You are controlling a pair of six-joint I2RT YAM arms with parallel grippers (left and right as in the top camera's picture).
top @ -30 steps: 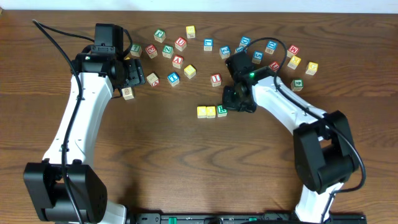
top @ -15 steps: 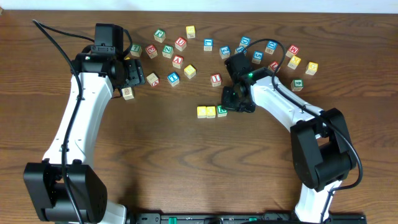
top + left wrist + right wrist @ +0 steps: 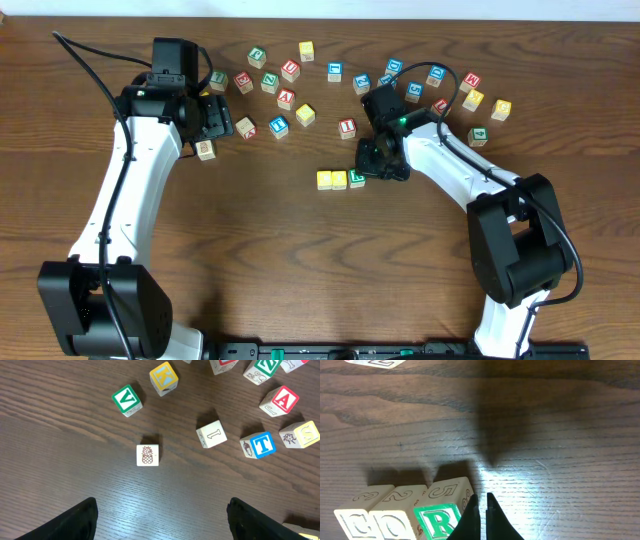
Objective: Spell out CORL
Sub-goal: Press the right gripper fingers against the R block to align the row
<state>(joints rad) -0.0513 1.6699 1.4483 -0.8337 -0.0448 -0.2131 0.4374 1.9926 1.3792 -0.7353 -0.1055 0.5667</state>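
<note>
Overhead: row of three cubes (image 3: 340, 179) sits mid-table, with the right gripper (image 3: 376, 168) just beside its right end. The L cube cannot be picked out among the scattered blocks; the slot for it is occupied by the arm. The left gripper (image 3: 213, 118) is well apart, near the far cluster. Left wrist: jaws wide and empty, with the pineapple cube (image 3: 148, 455) ahead of them. Risk: closing here would grab nothing. Right wrist: C cube (image 3: 357, 522) and O cube (image 3: 395, 520) lie touching, and R cube (image 3: 442, 517) lies in line with a small gap. The jaws are pressed together and hold nothing, their tips at R's side, contact uncertain. Risk: any sideways drift would shove or twist R and break the line.
</note>
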